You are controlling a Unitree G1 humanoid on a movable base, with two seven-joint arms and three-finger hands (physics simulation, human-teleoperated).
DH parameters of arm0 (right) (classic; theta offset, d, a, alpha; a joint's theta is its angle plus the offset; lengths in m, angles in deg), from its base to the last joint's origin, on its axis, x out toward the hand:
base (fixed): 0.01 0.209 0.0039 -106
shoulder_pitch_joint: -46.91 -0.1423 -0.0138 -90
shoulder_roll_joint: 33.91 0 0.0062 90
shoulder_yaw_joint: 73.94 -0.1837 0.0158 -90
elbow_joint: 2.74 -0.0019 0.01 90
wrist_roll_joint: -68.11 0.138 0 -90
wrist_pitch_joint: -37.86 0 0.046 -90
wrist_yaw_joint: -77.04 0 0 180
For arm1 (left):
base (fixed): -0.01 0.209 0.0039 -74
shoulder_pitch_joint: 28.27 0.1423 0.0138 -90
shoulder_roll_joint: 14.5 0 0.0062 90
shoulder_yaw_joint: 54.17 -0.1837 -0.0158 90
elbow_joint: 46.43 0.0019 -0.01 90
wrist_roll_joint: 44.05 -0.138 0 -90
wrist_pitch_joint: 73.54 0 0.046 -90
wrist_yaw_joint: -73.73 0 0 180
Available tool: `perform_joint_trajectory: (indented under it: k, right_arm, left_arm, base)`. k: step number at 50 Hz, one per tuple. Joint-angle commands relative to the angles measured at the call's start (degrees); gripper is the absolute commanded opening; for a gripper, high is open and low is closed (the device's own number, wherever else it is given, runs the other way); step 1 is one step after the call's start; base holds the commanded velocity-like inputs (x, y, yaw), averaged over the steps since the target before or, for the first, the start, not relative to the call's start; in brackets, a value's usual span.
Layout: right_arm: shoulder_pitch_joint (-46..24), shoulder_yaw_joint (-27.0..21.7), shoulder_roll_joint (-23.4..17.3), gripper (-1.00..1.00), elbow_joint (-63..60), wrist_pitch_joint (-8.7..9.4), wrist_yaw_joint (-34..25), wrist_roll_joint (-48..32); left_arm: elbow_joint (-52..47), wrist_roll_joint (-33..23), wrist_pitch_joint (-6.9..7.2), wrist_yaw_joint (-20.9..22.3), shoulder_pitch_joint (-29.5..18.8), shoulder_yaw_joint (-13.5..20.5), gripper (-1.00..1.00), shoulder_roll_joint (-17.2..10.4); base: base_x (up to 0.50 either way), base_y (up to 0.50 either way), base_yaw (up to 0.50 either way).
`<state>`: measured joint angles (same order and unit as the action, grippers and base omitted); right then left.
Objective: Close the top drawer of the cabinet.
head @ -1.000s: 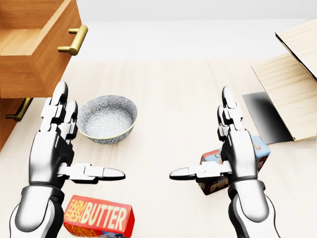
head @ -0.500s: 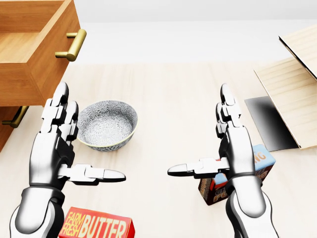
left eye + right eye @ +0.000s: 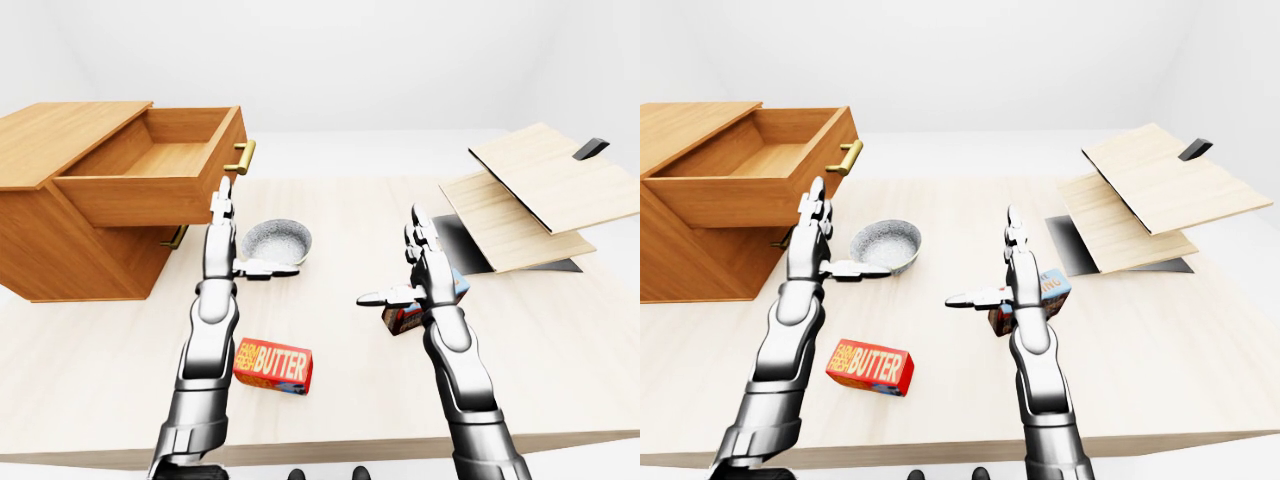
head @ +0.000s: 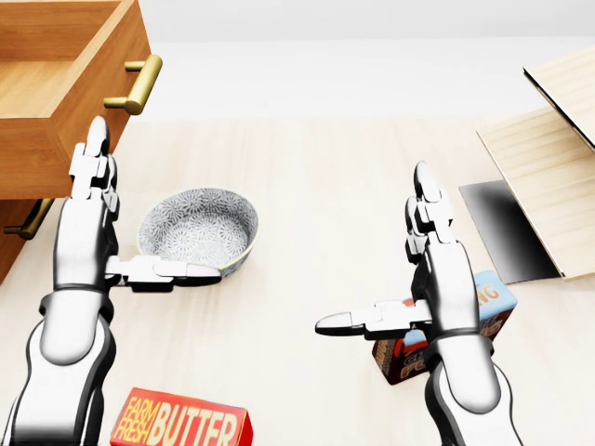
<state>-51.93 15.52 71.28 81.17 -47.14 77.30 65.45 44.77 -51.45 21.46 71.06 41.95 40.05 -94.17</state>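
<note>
The wooden cabinet (image 3: 60, 240) stands at the left of the table. Its top drawer (image 3: 150, 165) is pulled out to the right and shows a brass handle (image 4: 138, 84). My left hand (image 4: 139, 209) is open, fingers pointing up and thumb out to the right. Its fingertips (image 4: 96, 130) reach the lower corner of the drawer's front panel, below the handle; I cannot tell if they touch. My right hand (image 4: 372, 249) is open and empty over the middle of the table, far from the cabinet.
A patterned bowl (image 4: 200, 228) sits just right of my left hand. A butter box (image 4: 181, 423) lies at the bottom. A snack box (image 4: 488, 302) stands by my right wrist. Wooden boards (image 4: 548, 177) and a dark mat (image 4: 497, 223) lie at right. The lower drawer handle (image 4: 33, 218) shows at the left edge.
My left hand has risen up and to the left, from beside the bowl to the drawer's front panel. My right hand has barely moved.
</note>
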Motion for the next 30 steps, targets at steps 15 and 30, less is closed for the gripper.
perform_joint_trajectory:
  k: [15,30]
  right_arm:
    - [-0.19,-0.01,-0.01,1.0,0.34,0.0,-0.05,-0.02]
    - [0.41,-0.07,-0.09,1.0,0.32,0.0,-0.29,-0.01]
  left_arm:
    - [18.89,-8.9,0.0,-13.45,-12.21,2.58,1.0,-5.27]
    - [20.59,-8.39,0.0,-16.83,-12.54,3.97,1.0,-7.58]
  base:
    - [0.0,0.0,0.0]
    - [0.0,0.0,0.0]
